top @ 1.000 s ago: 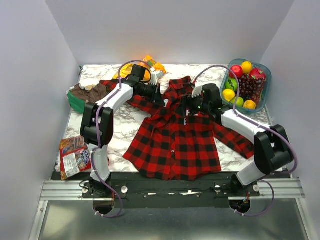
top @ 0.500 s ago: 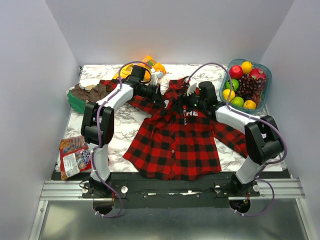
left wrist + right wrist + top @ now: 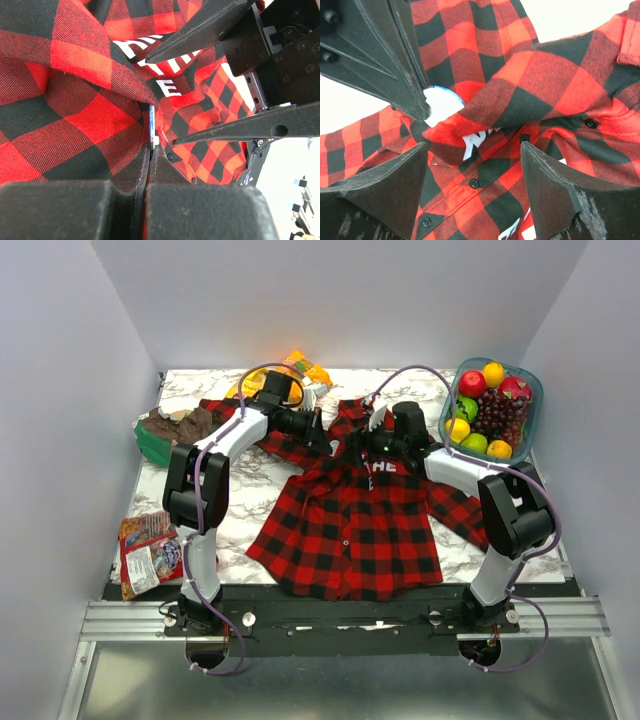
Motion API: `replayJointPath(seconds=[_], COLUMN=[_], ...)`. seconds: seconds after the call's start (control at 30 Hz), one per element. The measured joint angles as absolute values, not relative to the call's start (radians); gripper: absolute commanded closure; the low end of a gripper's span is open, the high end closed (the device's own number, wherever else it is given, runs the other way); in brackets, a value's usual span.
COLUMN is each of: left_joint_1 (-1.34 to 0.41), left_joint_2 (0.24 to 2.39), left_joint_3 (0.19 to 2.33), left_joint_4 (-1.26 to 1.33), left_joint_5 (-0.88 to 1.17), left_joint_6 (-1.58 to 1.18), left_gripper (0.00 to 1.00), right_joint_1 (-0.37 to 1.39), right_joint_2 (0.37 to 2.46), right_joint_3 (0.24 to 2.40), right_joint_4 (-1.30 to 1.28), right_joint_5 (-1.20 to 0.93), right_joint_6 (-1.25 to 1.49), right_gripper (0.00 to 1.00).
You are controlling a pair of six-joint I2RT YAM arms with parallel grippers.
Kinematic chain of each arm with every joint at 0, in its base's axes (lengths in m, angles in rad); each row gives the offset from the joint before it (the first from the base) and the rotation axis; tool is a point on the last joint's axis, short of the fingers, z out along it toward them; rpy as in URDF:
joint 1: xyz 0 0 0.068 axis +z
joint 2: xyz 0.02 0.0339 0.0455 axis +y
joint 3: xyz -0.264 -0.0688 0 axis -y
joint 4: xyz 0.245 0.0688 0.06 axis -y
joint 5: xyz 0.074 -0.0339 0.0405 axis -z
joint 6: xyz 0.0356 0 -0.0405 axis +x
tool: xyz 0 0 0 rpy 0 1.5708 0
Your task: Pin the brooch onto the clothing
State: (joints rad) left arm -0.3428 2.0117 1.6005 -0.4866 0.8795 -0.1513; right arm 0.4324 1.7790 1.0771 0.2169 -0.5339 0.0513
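**Entry, as I see it from the console:**

1. Clothing (image 3: pixel 350 525): a red and black plaid shirt. It lies front up on the marbled surface (image 3: pixel 250 490), collar toward the far wall, with white block letters across the chest. The cloth near the collar is bunched into a raised fold.
2. Brooch (image 3: pixel 441 104): a small pale disc with a bluish rim. It sits at the very tips of the left hand, just above that fold and beside the white letters. In the left wrist view I see it edge-on only, as a thin bright sliver.
3. Left hand (image 3: pixel 150 150): fingers pressed together, pinching the brooch. It reaches over the shirt's collar area.
4. Right hand (image 3: pixel 475 145): fingers spread wide, both on the same side of the raised fold, gripping nothing. Its tips point toward the left hand, close to it but apart.
5. Elsewhere on the surface:
   - bowl of fruit (image 3: pixel 535 410), far right corner
   - green tray (image 3: pixel 150 448) of brown pieces, at the left
   - snack packets (image 3: pixel 150 552), near left edge
   - orange bag (image 3: pixel 303 367), at the back
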Motion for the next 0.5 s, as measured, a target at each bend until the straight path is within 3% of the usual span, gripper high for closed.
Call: replayJointPath(seconds=[0.5], left_joint_1=[-0.361], left_joint_2=[2.018], left_joint_3=[1.600], left_joint_4=[-0.485], left_joint_5=[0.892], left_joint_6=[-0.155], left_gripper=[1.00], right_joint_1=[0.433], right_joint_2=[1.810], right_joint_3=[1.079], right_joint_4=[0.265], right_joint_5=[-0.540], right_joint_6=[0.064], right_gripper=[0.24])
